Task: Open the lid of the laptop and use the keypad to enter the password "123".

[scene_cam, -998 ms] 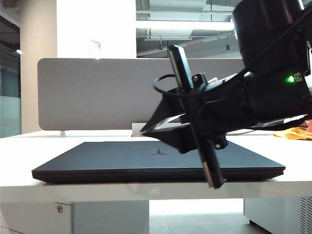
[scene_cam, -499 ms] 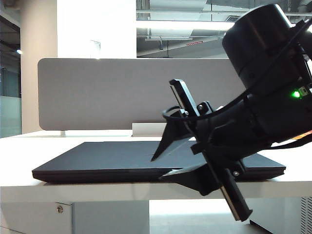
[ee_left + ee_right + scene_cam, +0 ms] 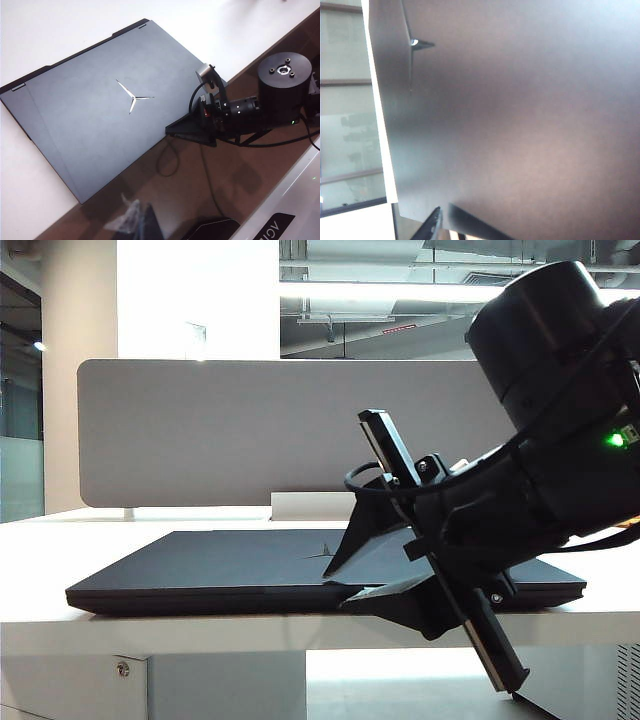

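The black laptop (image 3: 220, 565) lies closed on the white table (image 3: 40, 540), its front edge at the table's front edge. Its lid (image 3: 100, 115) is flat down, showing the three-pointed emblem (image 3: 132, 96). The keypad is hidden under the lid. My right gripper (image 3: 335, 590) is at the laptop's front edge, right of the middle. Its jaws are apart, one finger (image 3: 350, 540) resting over the lid and the other (image 3: 385, 602) lower, in front of the edge. In the right wrist view the lid (image 3: 520, 110) fills the picture. Of my left gripper (image 3: 150, 225), held high over the table's front edge, only blurred finger parts show.
A grey divider panel (image 3: 220, 430) stands upright behind the laptop, with a small white block (image 3: 310, 505) at its foot. The right arm's bulky black wrist (image 3: 560, 420) hangs in front of the table's right part. Brown floor (image 3: 190, 185) lies beyond the table edge.
My right gripper has dropped from above the lid to the laptop's front edge, and its shut jaws have spread apart. The laptop has stayed closed and still.
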{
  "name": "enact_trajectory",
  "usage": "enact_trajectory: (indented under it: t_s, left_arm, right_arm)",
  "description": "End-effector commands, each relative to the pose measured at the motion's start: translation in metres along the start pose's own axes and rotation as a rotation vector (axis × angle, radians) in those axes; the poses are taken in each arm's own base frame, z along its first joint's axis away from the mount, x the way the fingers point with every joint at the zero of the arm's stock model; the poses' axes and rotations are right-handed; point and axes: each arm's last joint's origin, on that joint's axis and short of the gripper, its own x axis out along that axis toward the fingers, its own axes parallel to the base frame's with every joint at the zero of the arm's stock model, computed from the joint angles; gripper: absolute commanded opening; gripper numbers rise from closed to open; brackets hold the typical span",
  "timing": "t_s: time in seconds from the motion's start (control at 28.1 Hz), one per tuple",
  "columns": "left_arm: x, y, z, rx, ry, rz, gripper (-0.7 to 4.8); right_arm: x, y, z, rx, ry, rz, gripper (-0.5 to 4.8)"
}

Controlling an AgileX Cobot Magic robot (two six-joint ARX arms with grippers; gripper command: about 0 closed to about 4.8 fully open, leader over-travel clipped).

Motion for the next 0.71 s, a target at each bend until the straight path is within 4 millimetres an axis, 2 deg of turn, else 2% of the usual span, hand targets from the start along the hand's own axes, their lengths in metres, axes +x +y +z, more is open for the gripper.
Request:
enact_trajectory:
  t_s: [0.04,0.11,0.21,0.53,0.64,0.71]
  left_arm:
    - [0.001,0.0,0.001,0.001,-0.003,0.001,-0.06]
    - [0.001,0.0,0.001,0.001,-0.003,0.001,-0.06]
    - [0.001,0.0,0.001,0.001,-0.001,0.002,-0.06]
    - [0.002,0.0,0.001,0.0,0.006,0.002,-0.06]
    - [0.002,0.0,0.0,0.0,0.017,0.003,-0.06]
    - [0.002,0.0,0.0,0.0,0.019,0.004,-0.06]
  right_arm:
    - [0.0,0.016,0.004,-0.035,-0.055,0.118,1.02]
    - [0.0,0.017,0.004,-0.055,-0.068,0.131,1.0]
    - [-0.001,0.023,0.005,-0.084,-0.088,0.194,0.52]
    - [-0.003,0.03,0.008,-0.118,-0.109,0.245,0.47]
    - [-0.006,0.036,0.01,-0.167,-0.126,0.276,0.01]
    - [-0.01,0.041,0.013,-0.195,-0.143,0.292,-0.02]
